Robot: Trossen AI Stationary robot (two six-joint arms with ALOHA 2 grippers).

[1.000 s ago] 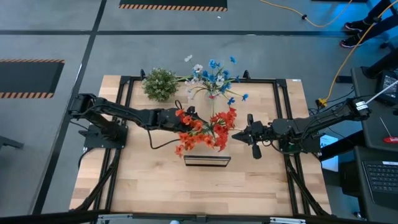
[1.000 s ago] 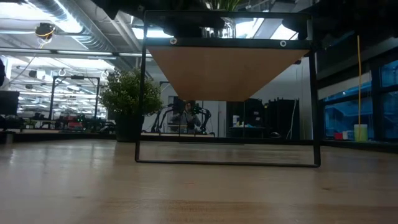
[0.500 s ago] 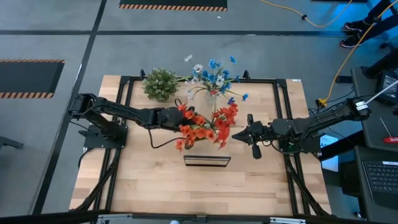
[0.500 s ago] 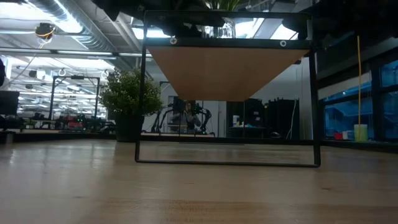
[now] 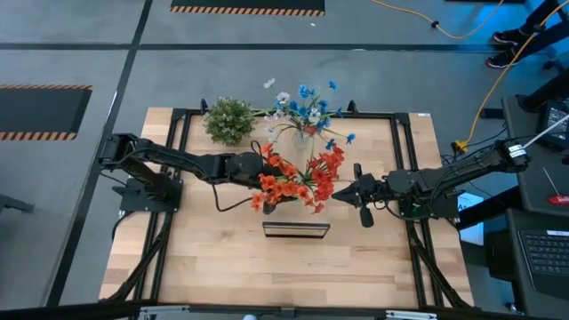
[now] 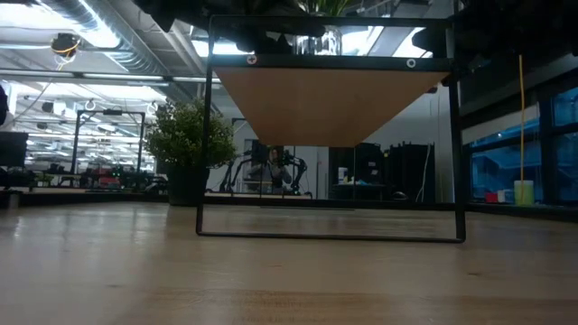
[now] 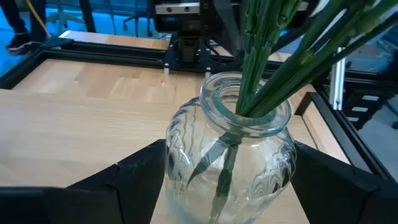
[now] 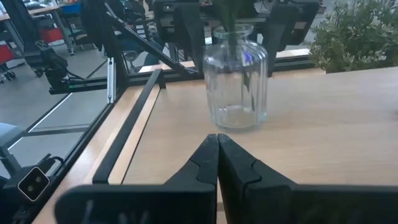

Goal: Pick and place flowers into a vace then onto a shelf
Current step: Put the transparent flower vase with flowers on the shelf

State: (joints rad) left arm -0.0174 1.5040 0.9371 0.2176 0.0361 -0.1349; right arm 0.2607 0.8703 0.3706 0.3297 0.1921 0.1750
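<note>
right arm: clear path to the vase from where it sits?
Probably yes. In its wrist view the right gripper is shut and points at the vase across bare tabletop. But the left gripper already has a finger on either side of the vase, so it would be crowded.

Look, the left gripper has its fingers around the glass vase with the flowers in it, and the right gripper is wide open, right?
Not quite. The right gripper is shut, fingertips pressed together, as the right wrist view shows. The rest holds: the left gripper has its fingers on either side of the glass vase, with the flowers in it.
</note>
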